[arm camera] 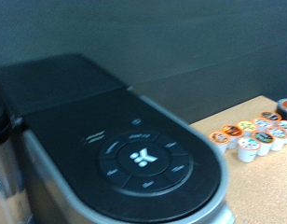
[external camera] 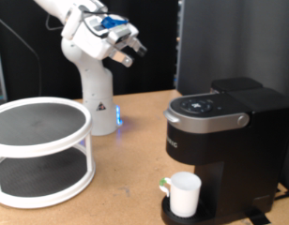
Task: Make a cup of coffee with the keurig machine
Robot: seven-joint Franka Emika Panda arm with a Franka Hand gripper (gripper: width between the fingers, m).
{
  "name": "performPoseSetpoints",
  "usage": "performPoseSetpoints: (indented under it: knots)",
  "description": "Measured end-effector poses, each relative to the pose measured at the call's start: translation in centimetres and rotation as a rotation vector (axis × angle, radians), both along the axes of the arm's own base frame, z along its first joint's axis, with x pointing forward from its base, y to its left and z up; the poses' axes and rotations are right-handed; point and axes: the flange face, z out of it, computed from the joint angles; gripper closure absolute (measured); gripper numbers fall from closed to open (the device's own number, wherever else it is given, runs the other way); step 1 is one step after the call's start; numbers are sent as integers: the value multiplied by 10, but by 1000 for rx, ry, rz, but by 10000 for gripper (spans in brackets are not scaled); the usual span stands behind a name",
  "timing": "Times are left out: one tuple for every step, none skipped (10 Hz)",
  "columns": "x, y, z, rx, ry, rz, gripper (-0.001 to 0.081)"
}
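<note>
Cup (external camera: 185,194) is sitting upright on the keurig machine (external camera: 220,141) base, under the closed lid, handle toward the exterior view's left. End effector (external camera: 126,52) is hovering high, well apart, holding nothing; finger gap possibly narrow, cannot tell. Risk: pods (arm camera: 251,135) are lying unloaded on the table (arm camera: 265,187), so brewing would yield water only.

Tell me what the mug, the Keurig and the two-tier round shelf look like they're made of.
Mug: glossy white, likely ceramic. Keurig machine: matte black plastic with a silver-grey band, apparently plastic too. Two-tier shelf: white plastic frame with dark, textured tier surfaces, perhaps rubber.
</note>
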Motion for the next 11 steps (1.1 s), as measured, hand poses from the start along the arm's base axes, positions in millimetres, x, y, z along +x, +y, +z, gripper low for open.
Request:
performPoseSetpoints:
  knots:
    - [1, 6, 3, -73, -11, 59, 4]
    - [4, 15, 10, -159, -24, 107, 4]
    - [6, 28, 17, -258, -24, 174, 4]
    - [9, 40, 23, -353, 0, 260, 4]
    - [11, 50, 29, -424, 28, 333, 4]
    - [14, 57, 34, -448, 47, 366, 4]
    - [19, 59, 35, -460, 65, 377, 4]
    - [18, 59, 34, -459, 63, 375, 4]
    - [18, 60, 35, -484, 50, 391, 4]
    - [19, 64, 38, -556, 29, 426, 4]
    - [20, 72, 44, -656, 8, 469, 4]
